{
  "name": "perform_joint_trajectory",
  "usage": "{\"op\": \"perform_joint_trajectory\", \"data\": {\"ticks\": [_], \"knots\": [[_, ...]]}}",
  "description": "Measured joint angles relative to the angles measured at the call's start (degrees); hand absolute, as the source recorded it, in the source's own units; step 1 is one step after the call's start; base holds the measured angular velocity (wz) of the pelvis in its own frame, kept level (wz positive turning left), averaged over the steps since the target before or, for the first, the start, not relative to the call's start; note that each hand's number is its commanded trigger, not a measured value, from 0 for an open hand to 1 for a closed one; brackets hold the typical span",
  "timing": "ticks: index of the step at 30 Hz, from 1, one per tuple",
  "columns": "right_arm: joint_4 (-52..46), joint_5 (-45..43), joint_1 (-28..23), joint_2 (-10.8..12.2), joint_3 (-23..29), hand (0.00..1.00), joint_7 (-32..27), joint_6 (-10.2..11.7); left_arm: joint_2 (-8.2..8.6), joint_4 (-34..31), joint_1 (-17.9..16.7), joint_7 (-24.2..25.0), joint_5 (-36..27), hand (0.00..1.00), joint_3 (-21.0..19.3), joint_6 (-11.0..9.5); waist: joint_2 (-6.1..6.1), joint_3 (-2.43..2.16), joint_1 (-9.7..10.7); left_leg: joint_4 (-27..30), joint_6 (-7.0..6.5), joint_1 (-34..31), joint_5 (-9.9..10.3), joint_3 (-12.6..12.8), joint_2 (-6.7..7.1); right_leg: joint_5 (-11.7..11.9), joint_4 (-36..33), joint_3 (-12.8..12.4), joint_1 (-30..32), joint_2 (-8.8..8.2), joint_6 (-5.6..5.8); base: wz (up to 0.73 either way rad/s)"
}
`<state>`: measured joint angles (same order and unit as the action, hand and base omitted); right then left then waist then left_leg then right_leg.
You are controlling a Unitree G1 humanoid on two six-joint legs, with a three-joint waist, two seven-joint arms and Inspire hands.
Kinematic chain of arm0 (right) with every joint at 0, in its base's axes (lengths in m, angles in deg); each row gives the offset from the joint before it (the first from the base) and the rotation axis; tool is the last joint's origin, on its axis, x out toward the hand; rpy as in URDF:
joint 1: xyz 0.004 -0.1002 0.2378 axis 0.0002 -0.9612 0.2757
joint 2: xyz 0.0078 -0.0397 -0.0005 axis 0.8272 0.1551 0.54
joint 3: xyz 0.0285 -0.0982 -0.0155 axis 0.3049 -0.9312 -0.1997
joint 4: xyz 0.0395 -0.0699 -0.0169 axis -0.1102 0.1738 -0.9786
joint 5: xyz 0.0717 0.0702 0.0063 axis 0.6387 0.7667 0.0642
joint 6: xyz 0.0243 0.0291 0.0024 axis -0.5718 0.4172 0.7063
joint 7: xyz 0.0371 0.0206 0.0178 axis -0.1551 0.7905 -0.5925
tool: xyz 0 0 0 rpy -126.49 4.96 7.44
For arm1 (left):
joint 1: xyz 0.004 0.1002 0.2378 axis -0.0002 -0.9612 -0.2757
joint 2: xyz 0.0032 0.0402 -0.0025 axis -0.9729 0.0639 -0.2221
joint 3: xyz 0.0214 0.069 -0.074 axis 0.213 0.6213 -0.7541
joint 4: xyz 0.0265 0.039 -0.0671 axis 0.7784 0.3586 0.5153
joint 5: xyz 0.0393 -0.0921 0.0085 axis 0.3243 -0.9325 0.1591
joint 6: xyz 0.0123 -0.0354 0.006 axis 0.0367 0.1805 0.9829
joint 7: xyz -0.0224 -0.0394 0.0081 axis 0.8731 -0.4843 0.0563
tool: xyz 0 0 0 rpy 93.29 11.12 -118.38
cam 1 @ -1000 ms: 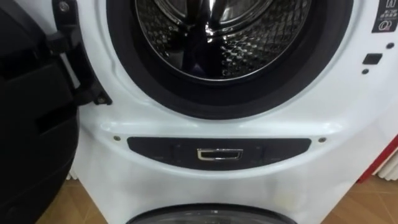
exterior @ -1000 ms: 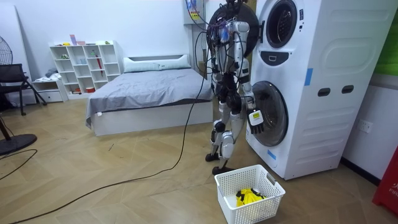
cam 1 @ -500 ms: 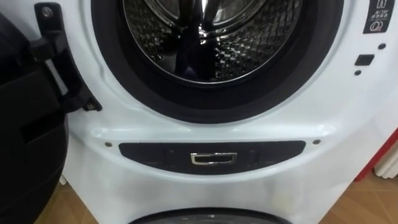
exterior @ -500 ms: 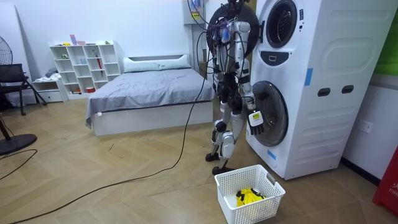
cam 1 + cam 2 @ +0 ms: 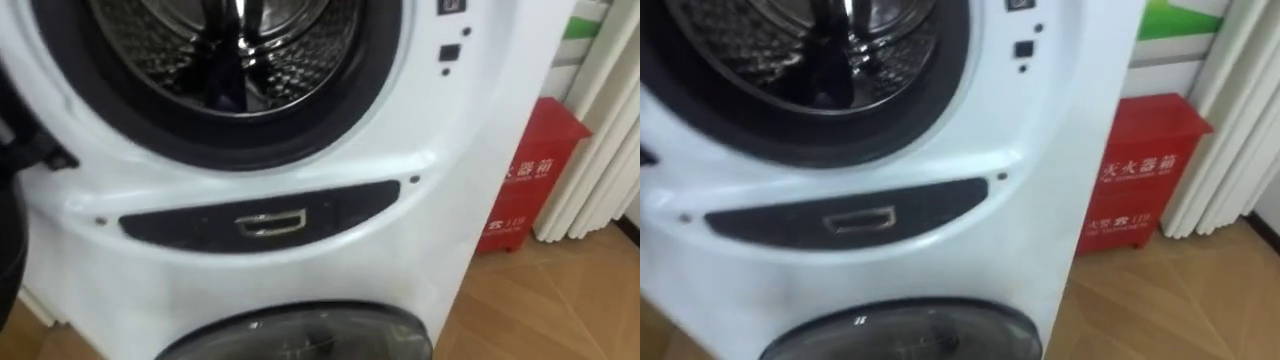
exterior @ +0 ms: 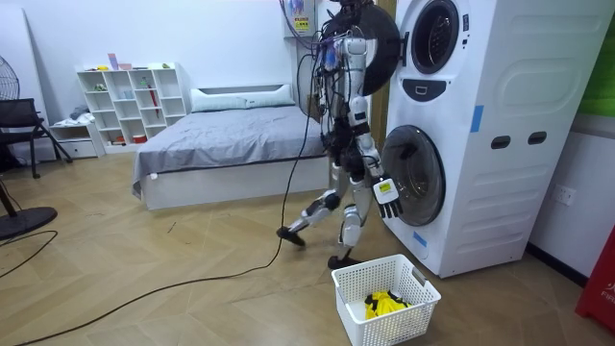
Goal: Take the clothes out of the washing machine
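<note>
Basket (image 6: 408,323) with yellow cloth (image 6: 382,304) inside

Basket (image 6: 352,317) sits on floor (image 6: 173,288) before washing machine (image 6: 500,135).

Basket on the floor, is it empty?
No, a yellow bundle lies inside the white basket in the room view.

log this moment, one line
stance: at stacked washers, one foot lifted | upper drum: open | right hand: low by lower door | basket: on floor, yellow item inside
</note>
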<state>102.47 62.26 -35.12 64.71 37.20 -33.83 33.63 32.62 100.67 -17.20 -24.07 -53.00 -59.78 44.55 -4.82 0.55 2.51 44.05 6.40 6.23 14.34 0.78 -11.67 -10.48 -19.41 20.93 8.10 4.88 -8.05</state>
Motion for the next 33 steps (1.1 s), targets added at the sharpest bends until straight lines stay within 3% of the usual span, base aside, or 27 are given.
{"op": "perform_joint_trajectory", "data": {"ticks": [1,2,3,5,6,7,9,10,11,12,13,14,15,17,19,21,24,25,27,30,33], "knots": [[0.0,0.0,0.5,0.0,0.0,0.0,-0.2,0.0,-0.02,-0.3,0.5,0.0,0.0,0.0,0.4,-0.1,-0.03,0.05,-0.1,-3.4,0.24,1.4,0.2,-0.1,-0.08,0.1,-1.1,0.3,1.3,-0.19,-0.02,0.13],[0.0,0.0,1.2,0.1,-0.1,0.0,-0.4,-0.2,-0.24,-0.5,1.4,-0.1,0.0,0.0,1.6,-0.2,0.0,0.21,0.0,-9.9,1.17,3.5,2.8,-0.6,-0.2,0.5,-3.2,0.6,4.2,-0.63,-0.07,0.05],[0.0,0.0,2.0,0.2,0.0,0.0,-0.5,-0.4,-0.3,-0.5,2.0,-0.1,0.1,0.0,2.6,-0.1,0.11,0.26,-0.1,-15.9,1.33,4.9,6.6,-0.5,-0.1,1.6,-4.5,0.6,6.6,-1.15,0.01,0.1],[-1.6,-0.5,1.8,0.3,0.6,0.0,-0.7,-1.4,-0.26,-0.4,2.7,-0.1,0.3,0.0,3.9,0.0,-0.08,0.2,0.2,-25.1,0.81,6.3,10.2,-0.6,0.19,4.6,-4.6,0.2,9.7,-2.05,0.83,0.35],[-1.7,-0.7,1.9,0.4,1.3,0.0,-0.9,-1.7,-0.24,-0.1,3.3,-0.2,0.8,0.0,4.7,0.0,-0.12,0.26,0.3,-29.0,-0.41,6.3,11.0,-0.2,1.48,7.6,-3.6,-1.4,11.2,-2.62,1.81,0.44],[-1.7,-0.7,1.7,0.5,1.9,0.0,-0.9,-1.9,-0.25,0.0,3.4,-0.2,0.9,0.0,5.0,0.0,0.17,0.27,0.4,-30.0,-1.03,5.9,11.2,0.1,2.16,9.1,-2.7,-2.4,11.6,-3.07,2.57,0.31],[-1.7,-0.2,1.0,0.8,2.7,0.0,-0.3,-2.0,-0.66,0.8,2.0,-0.3,1.8,0.0,5.3,-0.7,2.11,-0.35,0.2,-29.3,-5.34,2.9,9.4,1.0,6.65,17.0,4.7,-6.8,10.9,-5.17,5.45,0.0],[-1.7,0.0,1.0,0.8,2.7,0.0,-0.2,-2.0,-0.79,1.4,1.4,-0.2,1.8,0.0,5.3,-0.8,2.2,-0.38,0.2,-29.1,-6.16,2.5,9.0,1.7,7.62,19.3,6.8,-7.3,10.2,-5.82,6.36,-0.07],[-1.8,1.6,0.3,0.7,2.5,0.0,-0.3,-1.9,-1.21,2.7,0.4,-0.3,1.6,0.0,5.7,-0.7,2.36,-0.35,0.4,-28.5,-7.61,1.7,8.3,4.6,8.74,21.2,8.0,-9.3,9.4,-7.05,7.75,0.26],[-1.9,4.9,-1.0,0.9,2.9,0.0,-0.2,-1.9,-1.68,3.0,-0.4,-0.4,1.7,0.0,6.4,-0.6,2.28,-0.31,1.0,-28.0,-8.97,1.0,7.6,8.4,9.07,18.4,4.4,-10.0,9.0,-8.3,9.06,0.47],[-2.1,6.5,-1.5,1.0,3.3,0.0,-0.2,-1.9,-1.74,3.0,-0.7,-0.4,1.8,0.0,6.4,-0.7,2.09,-0.28,1.5,-28.0,-9.34,0.8,7.4,9.7,9.06,15.5,0.9,-10.0,9.0,-8.99,9.31,0.75],[-2.6,8.1,-1.9,0.9,3.9,0.0,0.1,-1.9,-1.83,3.1,-1.0,-0.4,1.8,0.0,6.4,-0.7,2.17,-0.22,2.1,-28.2,-9.91,0.2,6.4,10.8,9.6,10.1,-6.8,-10.1,8.9,-10.8,10.0,0.72],[-3.1,8.2,-2.4,0.5,4.2,0.0,0.5,-1.9,-1.75,3.1,-1.3,-0.3,1.9,0.0,6.3,-0.7,2.3,-0.17,2.0,-29.0,-10.21,-0.1,5.3,12.4,9.98,6.1,-13.7,-10.1,8.3,-12.26,10.26,0.65],[-3.2,8.2,-3.1,0.1,4.2,0.0,0.5,-1.8,-1.65,3.0,-2.0,-0.4,1.9,0.0,6.1,-0.7,2.58,-0.12,1.9,-30.8,-10.62,-0.1,3.2,13.6,10.69,1.8,-19.7,-11.0,5.4,-13.55,10.86,0.49],[-3.2,8.2,-3.9,0.1,3.7,0.0,0.7,-1.8,-1.56,2.9,-2.8,-0.6,1.9,0.0,5.1,-0.8,3.16,-0.19,1.2,-32.5,-10.62,0.1,1.6,15.4,11.5,-1.4,-20.4,-12.8,0.8,-14.02,10.93,0.1],[-2.8,8.1,-4.4,0.2,1.9,0.0,0.9,-1.7,-1.44,2.7,-3.7,-1.2,1.6,0.0,3.4,-0.8,4.01,-0.41,-1.4,-32.6,-10.1,-0.6,1.2,18.5,11.67,-4.2,-13.8,-12.9,-6.2,-14.29,11.72,-0.6],[-2.7,6.9,-4.3,0.3,0.0,0.0,1.0,-1.5,-1.25,2.8,-3.2,-1.9,1.6,0.0,1.1,-1.9,5.41,-0.36,-2.9,-31.6,-8.95,-2.2,0.4,19.5,11.53,-5.1,-0.3,-13.1,-9.5,-12.4,12.01,-0.62],[-2.7,6.8,-4.2,0.3,-0.4,0.0,1.1,-1.5,-1.24,2.7,-3.1,-1.9,1.6,0.0,0.7,-2.1,5.75,-0.38,-3.4,-31.5,-8.79,-2.4,0.3,19.1,11.48,-5.1,1.0,-13.3,-9.6,-12.04,11.97,-0.96],[-2.4,5.1,-4.1,0.2,-2.2,0.0,1.6,-1.3,-0.98,3.2,-3.4,-1.9,1.1,0.0,-0.5,-2.2,5.68,-0.32,-4.3,-30.5,-7.95,-2.8,0.0,14.7,10.16,-2.8,5.6,-12.6,-11.3,-10.35,10.32,-0.72],[-2.4,3.8,-4.5,0.3,-3.6,0.0,1.6,-1.3,-0.88,3.2,-3.6,-1.5,-0.9,0.0,-0.5,-3.2,5.99,-0.34,-4.3,-30.2,-6.54,-2.7,0.0,13.9,8.97,-1.9,7.0,-13.0,-11.7,-8.57,9.17,-0.2],[-2.4,2.9,-4.4,0.3,-4.0,0.0,1.6,-1.3,-0.84,3.2,-3.6,-1.0,-2.4,0.0,-0.5,-3.5,6.58,-0.36,-4.4,-29.4,-5.98,-3.2,-0.1,12.9,8.33,-1.9,7.7,-12.8,-11.8,-7.79,8.48,0.0]]}}
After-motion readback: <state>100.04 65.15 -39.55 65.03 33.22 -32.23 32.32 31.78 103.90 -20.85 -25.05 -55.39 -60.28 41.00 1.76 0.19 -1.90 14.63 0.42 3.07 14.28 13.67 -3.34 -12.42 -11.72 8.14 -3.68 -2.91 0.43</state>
